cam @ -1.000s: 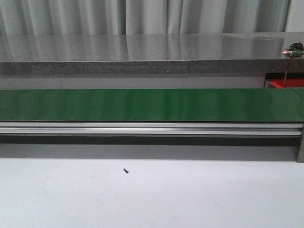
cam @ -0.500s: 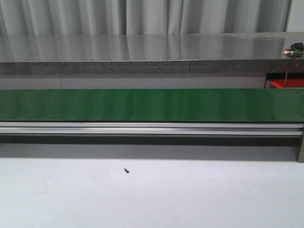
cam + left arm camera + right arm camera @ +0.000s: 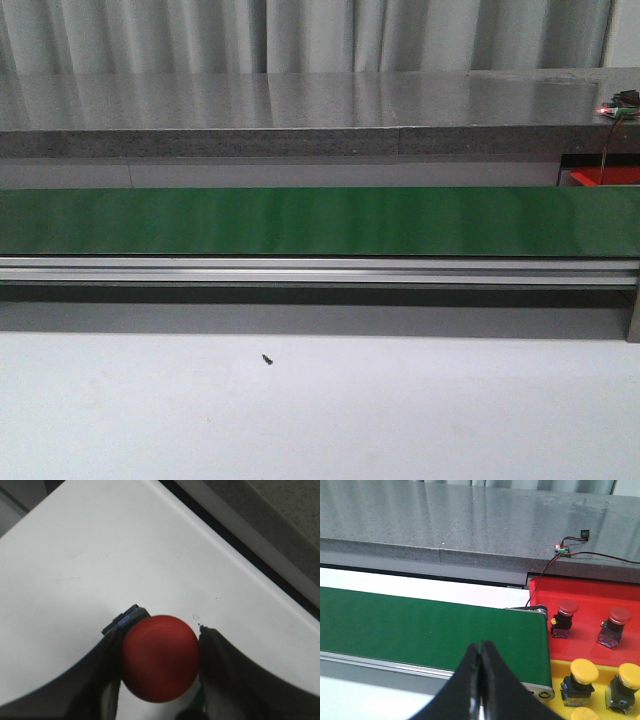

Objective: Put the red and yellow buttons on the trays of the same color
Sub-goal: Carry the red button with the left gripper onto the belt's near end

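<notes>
In the left wrist view my left gripper (image 3: pixel 161 647) is shut on a red button (image 3: pixel 160 657), its round red cap squeezed between both dark fingers above a white surface; the button's dark base (image 3: pixel 125 620) pokes out beside one finger. The right wrist view has my right gripper (image 3: pixel 480 650) shut with nothing in it, hanging over the green belt (image 3: pixel 420 627). Past the belt's end lie a red tray (image 3: pixel 590 597) holding two red buttons (image 3: pixel 564 615) and a yellow tray (image 3: pixel 560 672) holding several yellow buttons (image 3: pixel 580 677). No gripper appears in the front view.
The green conveyor belt (image 3: pixel 300 220) with its aluminium rail (image 3: pixel 300 270) crosses the front view. Behind it runs a grey stone ledge (image 3: pixel 300 110). A corner of the red tray (image 3: pixel 605 177) peeks at the right. A small black speck (image 3: pixel 267 359) lies on the white table (image 3: pixel 320 420). A small circuit board with wires (image 3: pixel 565 550) sits on the ledge.
</notes>
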`<state>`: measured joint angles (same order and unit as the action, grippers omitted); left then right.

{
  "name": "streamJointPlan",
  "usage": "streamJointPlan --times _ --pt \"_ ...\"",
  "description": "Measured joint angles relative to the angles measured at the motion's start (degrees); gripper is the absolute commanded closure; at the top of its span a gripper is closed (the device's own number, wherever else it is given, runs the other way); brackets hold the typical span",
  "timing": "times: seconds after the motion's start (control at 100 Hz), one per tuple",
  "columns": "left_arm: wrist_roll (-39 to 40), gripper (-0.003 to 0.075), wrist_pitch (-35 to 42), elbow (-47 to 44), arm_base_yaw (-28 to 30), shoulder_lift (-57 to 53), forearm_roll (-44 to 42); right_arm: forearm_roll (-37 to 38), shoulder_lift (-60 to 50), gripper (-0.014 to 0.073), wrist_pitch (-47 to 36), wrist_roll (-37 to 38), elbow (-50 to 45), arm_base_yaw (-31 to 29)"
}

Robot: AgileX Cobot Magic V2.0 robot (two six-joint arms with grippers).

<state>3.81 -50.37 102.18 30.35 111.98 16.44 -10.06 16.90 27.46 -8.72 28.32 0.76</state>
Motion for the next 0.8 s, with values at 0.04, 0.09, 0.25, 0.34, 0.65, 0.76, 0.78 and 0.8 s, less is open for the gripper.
streamJointPlan --times 0.04,0.09,0.25,0.34,0.65,0.76,0.78,0.8 --pt "-1.3 0.0533 -1.2 0.0 0.0 -0.7 0.0 0.0 0.0 0.0662 0.0 0.0 0.0 0.0" --pt "-2.0 0.0533 -2.5 0.0 -0.3 -1.1 0.0 0.0 0.0 0.0662 0.0 0.0 0.0 0.0" --pt "-5.6 0.0533 -5.8 0.0 -1.5 -1.3 2.1 0.0 0.0 0.0662 0.0 0.0 0.0 0.0" --pt "-6.9 0.0533 -6.3 0.0 -3.1 -1.3 2.7 0.0 0.0 0.0662 0.0 0.0 0.0 0.0" --pt "-10.4 0.0533 -5.7 -0.4 -10.2 -1.3 2.8 0.0 0.0 0.0662 0.0 0.0 0.0 0.0" --pt "-10.8 0.0533 -4.8 -1.7 -11.5 -1.3 2.8 0.0 0.0 0.0662 0.0 0.0 0.0 0.0" --pt "-10.8 0.0533 -4.8 -2.1 -11.7 -1.3 2.8 0.0 0.0 0.0662 0.0 0.0 0.0 0.0" --pt "-10.8 0.0533 -4.6 -2.5 -11.8 -1.3 2.8 0.0 0.0 0.0662 0.0 0.0 0.0 0.0"
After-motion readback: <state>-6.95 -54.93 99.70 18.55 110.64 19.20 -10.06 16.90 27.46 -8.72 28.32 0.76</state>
